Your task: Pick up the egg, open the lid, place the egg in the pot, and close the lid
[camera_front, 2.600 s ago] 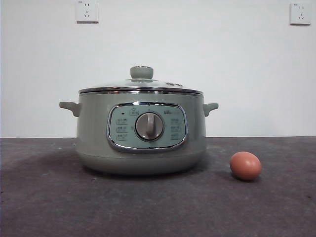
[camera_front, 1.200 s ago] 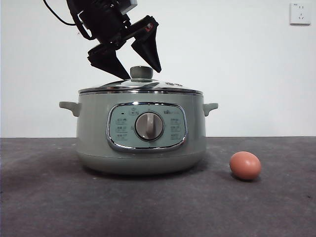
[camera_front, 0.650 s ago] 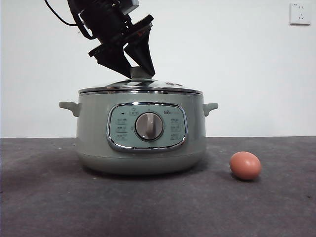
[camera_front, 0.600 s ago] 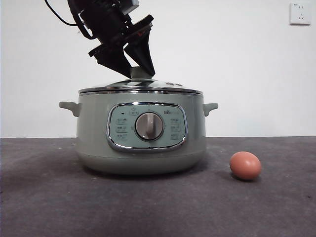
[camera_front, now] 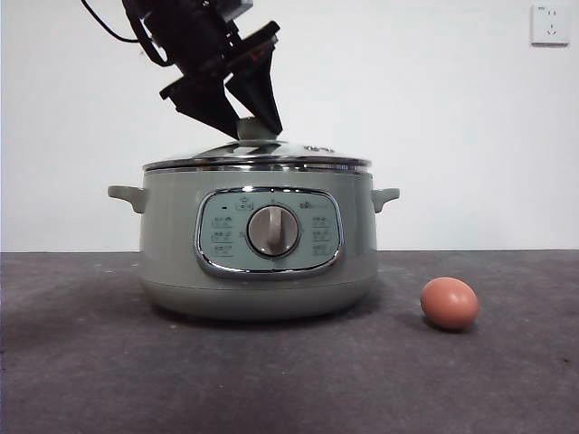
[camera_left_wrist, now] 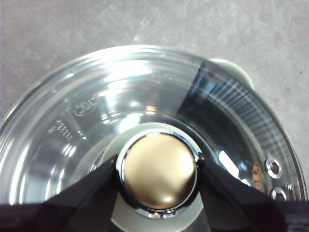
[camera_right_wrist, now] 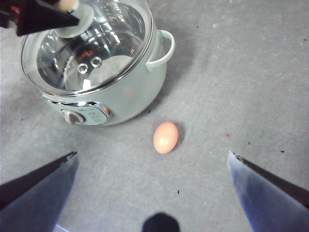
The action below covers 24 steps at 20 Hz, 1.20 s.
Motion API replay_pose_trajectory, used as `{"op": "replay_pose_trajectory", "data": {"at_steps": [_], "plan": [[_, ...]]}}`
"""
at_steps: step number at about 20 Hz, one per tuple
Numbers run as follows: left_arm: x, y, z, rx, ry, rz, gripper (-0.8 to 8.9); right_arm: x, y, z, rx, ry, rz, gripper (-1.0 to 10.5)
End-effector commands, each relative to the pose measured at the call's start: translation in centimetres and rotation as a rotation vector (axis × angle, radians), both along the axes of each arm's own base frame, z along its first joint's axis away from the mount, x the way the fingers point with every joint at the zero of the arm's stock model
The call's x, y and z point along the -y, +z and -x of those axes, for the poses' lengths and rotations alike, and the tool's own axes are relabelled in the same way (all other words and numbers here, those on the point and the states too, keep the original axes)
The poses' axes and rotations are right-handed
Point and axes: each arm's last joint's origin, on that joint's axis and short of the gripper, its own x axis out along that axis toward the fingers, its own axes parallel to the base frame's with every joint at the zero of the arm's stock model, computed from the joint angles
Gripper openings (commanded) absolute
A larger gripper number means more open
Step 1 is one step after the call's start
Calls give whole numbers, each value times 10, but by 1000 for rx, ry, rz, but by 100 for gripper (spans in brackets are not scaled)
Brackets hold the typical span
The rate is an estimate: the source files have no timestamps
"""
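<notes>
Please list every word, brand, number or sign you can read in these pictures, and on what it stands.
None can be read.
Control panel on the pot: small button labels, too small.
Lid: embossed oval mark and small print, too blurred.
Lid: a dark mark, unreadable.

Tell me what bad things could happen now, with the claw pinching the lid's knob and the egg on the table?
1. The left gripper pinches only the smooth round knob of the lid, so the glass lid might slip or swing when lifted.
2. The egg lies loose on the flat table beside the pot; a nudge could roll it.
3. The right gripper, open above the egg, might crack the shell if it squeezes hard.
</notes>
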Motion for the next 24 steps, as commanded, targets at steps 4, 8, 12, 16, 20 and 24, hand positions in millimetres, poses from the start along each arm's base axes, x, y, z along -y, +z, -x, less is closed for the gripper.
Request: {"op": "replay_pose_trajectory", "data": {"at_steps": [4,8,12,16,20,24], "plan": [[-11,46,22,131,8,92,-8,0,1,0,3,0,-4,626],[-37,84,52,210,50,118,-8,-2,-4,-12,-34,-6,-6,626],[-79,130,103,318,117,151,-8,-8,-19,-41,-123,4,-1,625],[-114,154,159,375,161,148,-8,-28,-44,-77,-228,67,27,572],[-135,163,204,408,203,121,-8,-53,-81,-107,-307,84,105,566],[-147,165,237,417,229,108,-8,-61,-124,-119,-348,63,109,567]]}}
